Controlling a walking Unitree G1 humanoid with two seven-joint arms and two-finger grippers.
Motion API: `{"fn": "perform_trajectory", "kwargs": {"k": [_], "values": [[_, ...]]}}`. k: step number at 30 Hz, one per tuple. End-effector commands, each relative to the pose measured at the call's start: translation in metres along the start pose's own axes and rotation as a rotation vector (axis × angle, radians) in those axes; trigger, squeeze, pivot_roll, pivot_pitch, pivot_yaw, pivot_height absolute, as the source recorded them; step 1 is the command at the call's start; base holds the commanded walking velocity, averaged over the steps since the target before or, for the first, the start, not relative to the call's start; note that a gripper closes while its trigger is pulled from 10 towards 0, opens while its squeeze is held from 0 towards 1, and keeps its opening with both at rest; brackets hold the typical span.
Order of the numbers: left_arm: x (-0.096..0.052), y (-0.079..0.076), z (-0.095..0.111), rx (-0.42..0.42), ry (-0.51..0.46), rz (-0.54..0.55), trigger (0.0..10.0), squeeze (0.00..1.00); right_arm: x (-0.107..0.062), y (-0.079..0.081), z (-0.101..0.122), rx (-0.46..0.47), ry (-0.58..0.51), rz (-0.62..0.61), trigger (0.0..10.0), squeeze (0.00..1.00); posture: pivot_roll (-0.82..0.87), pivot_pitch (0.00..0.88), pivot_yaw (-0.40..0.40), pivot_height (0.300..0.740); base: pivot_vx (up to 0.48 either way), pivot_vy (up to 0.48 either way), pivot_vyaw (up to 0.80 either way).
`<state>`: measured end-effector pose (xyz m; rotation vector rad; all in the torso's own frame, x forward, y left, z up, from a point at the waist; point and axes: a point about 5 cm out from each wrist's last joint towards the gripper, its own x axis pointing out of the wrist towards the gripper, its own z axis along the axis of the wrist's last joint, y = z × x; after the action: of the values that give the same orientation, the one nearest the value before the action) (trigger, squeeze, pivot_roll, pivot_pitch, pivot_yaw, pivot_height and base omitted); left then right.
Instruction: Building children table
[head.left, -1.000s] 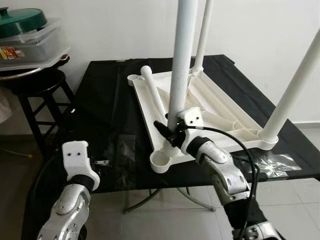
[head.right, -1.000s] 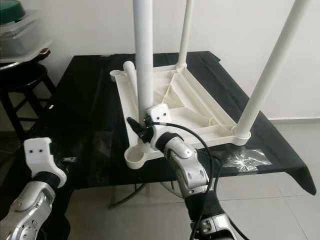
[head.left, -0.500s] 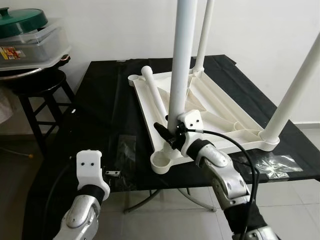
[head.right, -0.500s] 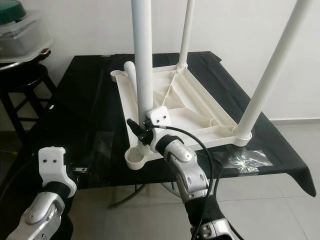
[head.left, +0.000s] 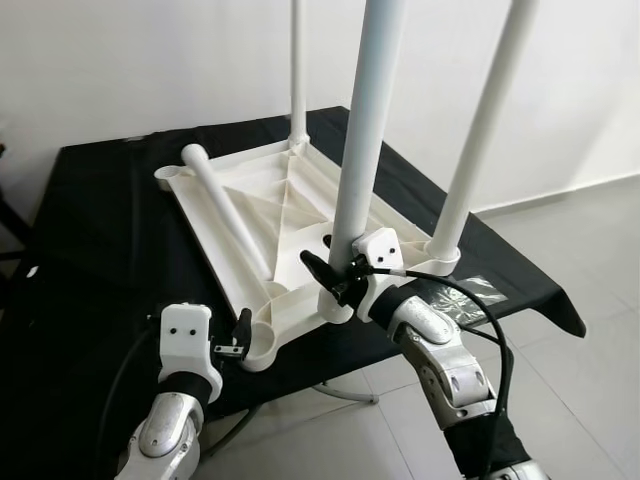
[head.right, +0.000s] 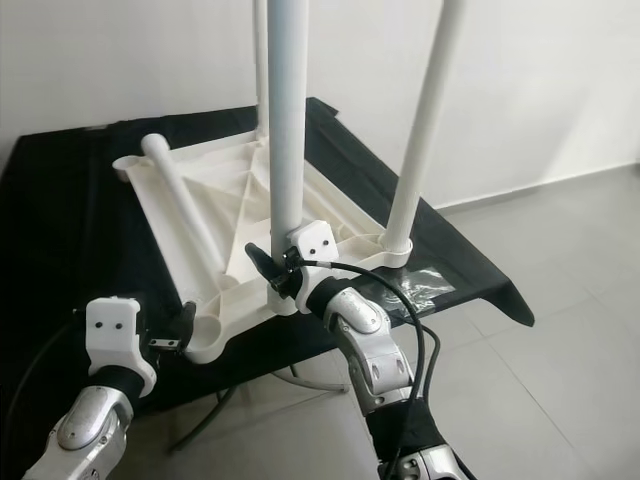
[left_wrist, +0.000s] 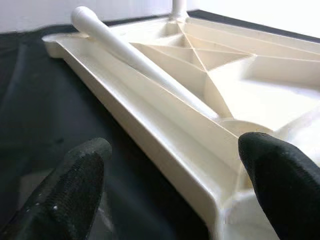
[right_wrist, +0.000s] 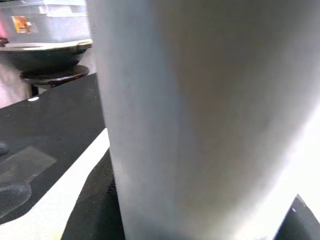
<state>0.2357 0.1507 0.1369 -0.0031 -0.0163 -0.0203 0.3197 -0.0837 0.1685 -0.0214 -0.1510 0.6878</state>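
Legs number four: three are upright, two of them in sockets of the upturned white tabletop (head.left: 290, 200), one loose leg (head.left: 225, 208) lies across it, pointing from 11 to 5 o'clock. Right gripper (head.left: 335, 281) is clamped around the nearest upright leg (head.left: 365, 120). Left gripper (left_wrist: 170, 185) is spread, just left of the tabletop's near empty corner socket (head.left: 258, 343).

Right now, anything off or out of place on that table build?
One leg lies loose across the upturned tabletop instead of standing in a socket, and the near corner socket by the left pincer is empty. Two legs stand in sockets; the right pincer holds a third upright, gripping it near its base. No damage visible.
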Motion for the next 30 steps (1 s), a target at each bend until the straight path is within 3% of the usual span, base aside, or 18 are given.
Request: {"fn": "perform_trajectory", "kwargs": {"k": [1, 12, 20, 27, 30], "values": [[-0.002, 0.004, -0.005, 0.026, 0.014, 0.018, 10.0, 0.00, 0.000, 0.002, -0.008, 0.014, 0.025, 0.009, 10.0, 0.00, 0.00, 0.030, -0.007, 0.740, 0.000, 0.000, 0.00], [-0.001, 0.005, -0.003, 0.028, 0.006, 0.020, 10.0, 0.00, 0.004, 0.000, 0.000, -0.015, 0.000, 0.012, 10.0, 0.00, 0.01, 0.034, -0.003, 0.740, 0.000, 0.000, 0.00], [-0.005, 0.006, 0.000, 0.024, 0.000, 0.025, 10.0, 0.00, 0.013, 0.003, 0.019, -0.023, -0.049, 0.110, 10.0, 0.00, 0.03, 0.059, -0.005, 0.740, 0.000, 0.000, -0.78], [-0.007, 0.006, 0.001, 0.031, 0.000, 0.027, 10.0, 0.00, 0.017, 0.011, 0.035, -0.011, -0.094, 0.272, 10.0, 0.00, 0.04, 0.076, -0.004, 0.740, 0.000, 0.000, -0.57], [-0.008, 0.012, 0.004, 0.043, 0.000, 0.057, 10.0, 0.00, 0.011, 0.024, 0.051, 0.007, -0.114, 0.480, 10.0, 0.00, 0.05, 0.093, -0.001, 0.740, 0.000, 0.427, 0.00]]}}
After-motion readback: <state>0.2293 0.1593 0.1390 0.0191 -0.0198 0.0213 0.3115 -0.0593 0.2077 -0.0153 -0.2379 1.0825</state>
